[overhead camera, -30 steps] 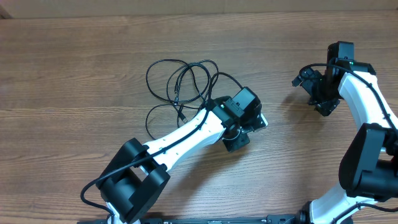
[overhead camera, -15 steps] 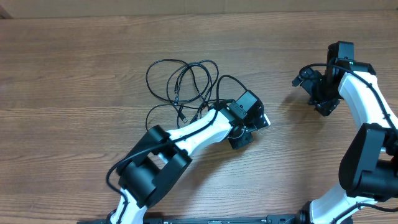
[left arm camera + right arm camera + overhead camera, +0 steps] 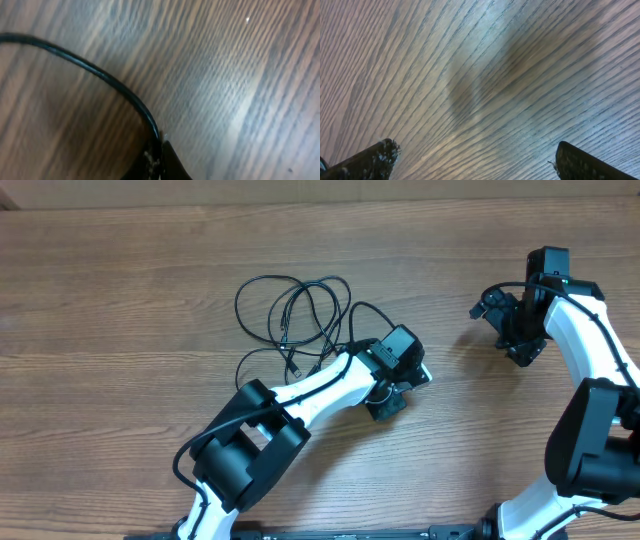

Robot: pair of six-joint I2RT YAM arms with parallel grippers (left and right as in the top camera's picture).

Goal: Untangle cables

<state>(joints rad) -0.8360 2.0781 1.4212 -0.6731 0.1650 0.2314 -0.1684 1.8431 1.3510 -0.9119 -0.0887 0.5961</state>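
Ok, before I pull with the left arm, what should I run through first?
1. Left pincer holding a strand: one strand of the cables runs into its closed tips, ok.
2. Bundle loosened: loops overlap in one heap on the table, not ok.
3. Right pincer free to help: open, only bare wood between its fingers, ok.
4. Right pincer clear of the bundle: well apart, over on the right side, ok.
5. Plug ends free of the loops: too small to judge, cannot tell.
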